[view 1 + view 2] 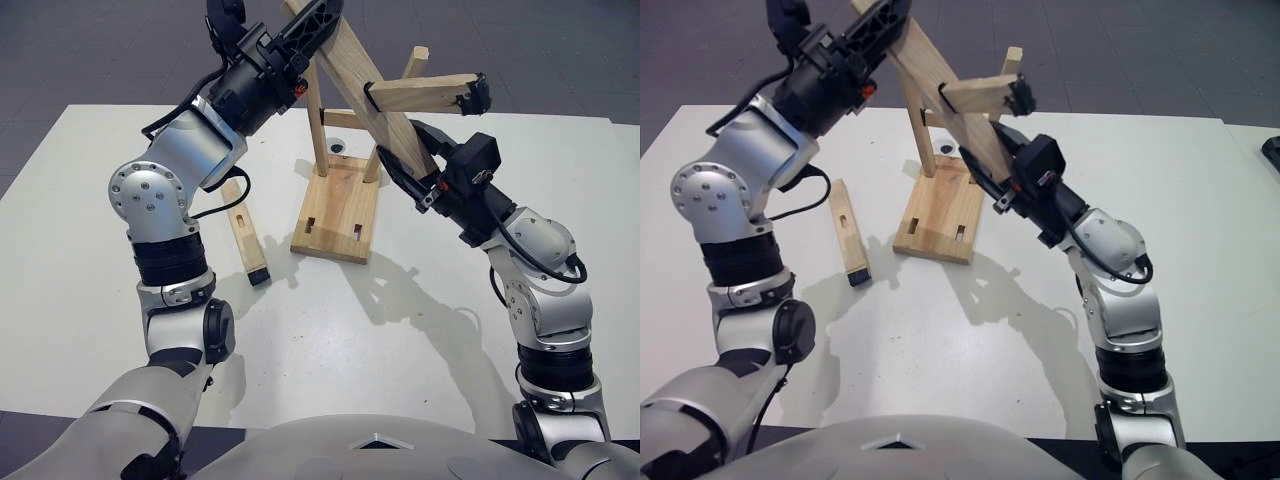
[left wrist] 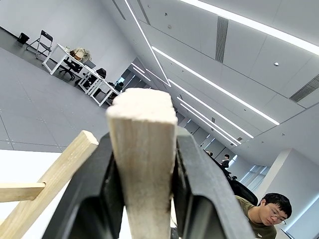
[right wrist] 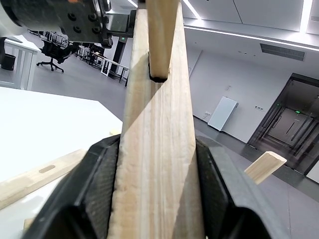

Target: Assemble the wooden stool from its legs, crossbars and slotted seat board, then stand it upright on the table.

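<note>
1. On the bench, near left: loose leg, flat beside the seat.
2. At bench centre: seat lying flat, two legs upright at its far end.
3. Above the seat: tilted leg, lower part clamped in right claw.
4. Farthest up: its top end clamped in left claw; crossbar jutting sideways.

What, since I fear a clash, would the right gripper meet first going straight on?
Likely the left gripper, clamping the upper end of the leg that the right gripper points along.

The left gripper and right gripper both clamp one slanted leg above the seat board. A loose leg lies beside the board, toward the table's left edge.
</note>
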Motion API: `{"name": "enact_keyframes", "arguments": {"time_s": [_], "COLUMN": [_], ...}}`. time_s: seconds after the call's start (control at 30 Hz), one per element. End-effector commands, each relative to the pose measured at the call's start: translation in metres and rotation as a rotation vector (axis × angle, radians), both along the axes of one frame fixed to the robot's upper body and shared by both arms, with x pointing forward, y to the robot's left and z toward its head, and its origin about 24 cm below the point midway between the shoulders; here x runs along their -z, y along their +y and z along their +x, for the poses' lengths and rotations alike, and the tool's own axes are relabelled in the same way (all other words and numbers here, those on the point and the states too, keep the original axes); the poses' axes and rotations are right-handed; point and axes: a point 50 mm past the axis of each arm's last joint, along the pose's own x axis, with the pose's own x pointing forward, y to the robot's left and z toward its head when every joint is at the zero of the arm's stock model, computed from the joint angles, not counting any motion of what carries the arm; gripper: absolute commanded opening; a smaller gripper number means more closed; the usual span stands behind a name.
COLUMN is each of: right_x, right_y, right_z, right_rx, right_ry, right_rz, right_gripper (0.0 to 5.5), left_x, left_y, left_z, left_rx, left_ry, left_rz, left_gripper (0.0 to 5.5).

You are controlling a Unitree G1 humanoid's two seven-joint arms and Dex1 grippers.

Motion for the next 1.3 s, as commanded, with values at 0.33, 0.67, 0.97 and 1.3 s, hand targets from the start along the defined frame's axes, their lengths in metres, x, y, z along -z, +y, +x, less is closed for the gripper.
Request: {"name": "enact_keyframes", "arguments": {"time_s": [0.33,0.67,0.97,1.3], "right_x": [0.002,0.037,0.101,0.137], "right_y": [-0.004,-0.02,-0.035,0.007], "right_z": [0.009,-0.013,-0.03,-0.027], "right_rx": [0.054,-0.029,-0.059,0.069], "right_ry": [-0.032,0.152,0.474,0.839], "right_rz": [-0.059,-0.179,-0.205,0.085], "right_gripper": [3.19,4.84,5.4,5.4], "left_x": [0.007,0.002,0.025,0.051], "left_y": [0.002,0.038,0.061,0.049], "left_z": [0.001,-0.003,-0.026,-0.021], "left_rx": [-0.065,-0.359,-0.531,-0.58], "left_ry": [-0.018,-0.108,0.116,0.216], "left_rz": [0.015,0.151,0.213,0.367], "left_gripper": [1.02,1.02,1.02,1.02]}}
